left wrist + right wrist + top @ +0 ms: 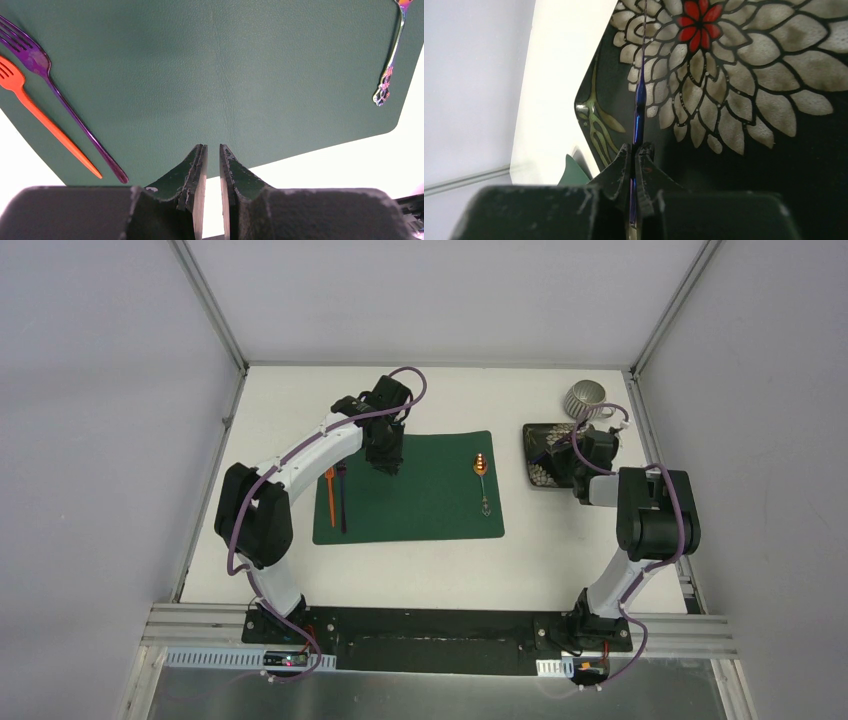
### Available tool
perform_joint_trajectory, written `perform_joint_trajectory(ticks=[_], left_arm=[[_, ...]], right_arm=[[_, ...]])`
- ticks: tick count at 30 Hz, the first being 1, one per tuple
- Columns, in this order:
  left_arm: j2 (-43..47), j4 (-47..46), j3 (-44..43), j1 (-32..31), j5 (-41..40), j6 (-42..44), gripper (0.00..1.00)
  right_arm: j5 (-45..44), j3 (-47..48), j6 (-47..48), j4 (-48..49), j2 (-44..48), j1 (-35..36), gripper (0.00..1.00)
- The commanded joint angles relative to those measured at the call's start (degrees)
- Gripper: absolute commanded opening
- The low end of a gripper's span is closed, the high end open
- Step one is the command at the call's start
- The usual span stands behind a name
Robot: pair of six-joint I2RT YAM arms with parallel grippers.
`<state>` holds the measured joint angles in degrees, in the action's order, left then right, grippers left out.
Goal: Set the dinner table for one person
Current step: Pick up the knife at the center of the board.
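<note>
- Pressed together, the right gripper [636, 150] is pinching a thin blue-violet metal utensil [639, 107] edge-on, probably for carrying; its long axis is running straight out from the fingertips.
- It is hanging over a black flower-patterned plate [744, 170].
- Narrowly parted and empty, the left gripper [212, 150] is hovering over the dark green rectangular placemat [225, 75].
- Beneath everything, the large flat white dinner table [400, 580] is lying with its long axis running left to right.

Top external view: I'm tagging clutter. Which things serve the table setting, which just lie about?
Job: white tabletop, dark green rectangular placemat, orange plastic fork, purple metallic fork, iridescent metal spoon, black square floral plate, ribbed silver cup, thin blue utensil in the right tool.
Just there: aluminium frame posts.
</note>
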<state>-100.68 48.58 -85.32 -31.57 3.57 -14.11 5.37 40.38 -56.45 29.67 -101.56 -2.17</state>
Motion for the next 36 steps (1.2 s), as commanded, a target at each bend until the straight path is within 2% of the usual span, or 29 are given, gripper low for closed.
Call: perform_joint_trajectory(ticks=[1, 9, 23, 36], left_arm=[[2.56, -0.59, -0.35, -0.59, -0.46, -0.57, 0.17], [2.40, -0.59, -0.73, -0.94, -0.50, -0.57, 0.17], [2.17, -0.59, -0.90, -1.65, -0.95, -0.96, 0.16], [2.26, -0.59, -0.99, -2.34, -1.29, -1.27, 0.16]], right_arm=[[6.70, 0.16, 1.77, -0.41, 1.56, -0.26, 0.00], [11.01, -0.06, 2.84, -1.27, 1.10, -1.33, 0.00], [13.59, -4.95, 4.24, -1.72, 7.65, -1.66, 0.00], [20.30, -4.44, 6.70, -2.34, 6.47, -3.10, 0.00]])
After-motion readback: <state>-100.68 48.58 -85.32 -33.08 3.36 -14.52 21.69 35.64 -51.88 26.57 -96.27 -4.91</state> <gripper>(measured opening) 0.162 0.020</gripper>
